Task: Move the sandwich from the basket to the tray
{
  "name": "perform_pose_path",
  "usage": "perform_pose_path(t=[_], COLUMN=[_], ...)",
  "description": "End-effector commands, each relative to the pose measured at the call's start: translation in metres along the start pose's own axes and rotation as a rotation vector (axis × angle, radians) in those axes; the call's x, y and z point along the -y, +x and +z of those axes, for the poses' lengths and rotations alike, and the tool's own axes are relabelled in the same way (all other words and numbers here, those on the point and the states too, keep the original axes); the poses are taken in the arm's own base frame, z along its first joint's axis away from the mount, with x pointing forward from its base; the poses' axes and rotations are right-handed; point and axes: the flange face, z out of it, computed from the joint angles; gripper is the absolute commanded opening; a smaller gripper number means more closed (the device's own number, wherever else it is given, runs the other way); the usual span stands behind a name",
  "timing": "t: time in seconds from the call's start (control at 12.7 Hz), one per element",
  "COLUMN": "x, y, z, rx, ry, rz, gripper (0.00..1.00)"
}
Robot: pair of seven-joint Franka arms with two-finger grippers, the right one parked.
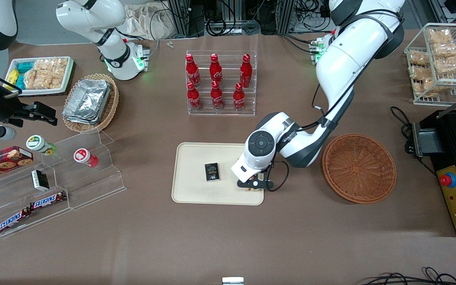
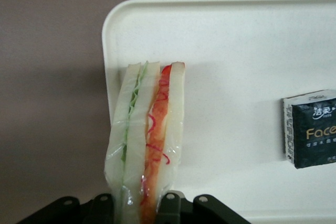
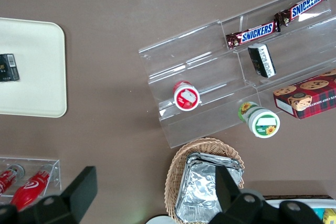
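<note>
While the basket [image 1: 359, 168] sits empty, the gripper [image 2: 140, 203] clenches the sandwich [image 2: 147, 135] (upright) over the tray [image 1: 190, 188], at three o'clock from a tissue pack [image 1: 212, 172].

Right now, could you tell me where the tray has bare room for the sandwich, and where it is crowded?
The tray is bare between its working-arm-end rim and the tissue pack; there the gripper holds the sandwich over that edge. The stretch from the pack toward the parked arm's end is bare too. Only the pack crowds the middle. The basket holds nothing.
</note>
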Motion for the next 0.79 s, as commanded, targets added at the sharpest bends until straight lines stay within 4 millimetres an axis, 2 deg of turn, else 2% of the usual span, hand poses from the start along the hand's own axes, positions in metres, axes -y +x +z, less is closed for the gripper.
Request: perform_pose_path(t=[0.0,0.08,0.16,0.24,0.39,0.55,0.71], x=[-0.003,-0.002,-0.003,-0.003,-0.001,0.004,0.017], y=[0.016,0.017,0.020,0.022,0.023,0.026,0.032], z=[0.003,0.008,0.005,0.002,-0.005,-0.023,-0.070], rx=[-0.020,-0.015,-0.032,-0.042,-0.052,-0.069,-0.128], ry=[-0.005,-0.008,-0.023,-0.030,-0.032,-0.031,-0.018], rz=[0.013,0.008,0.004,-0.002,-0.010,-0.019,-0.069], gripper=[0.20,0.48,0.90,1.00,1.00,1.00,1.00])
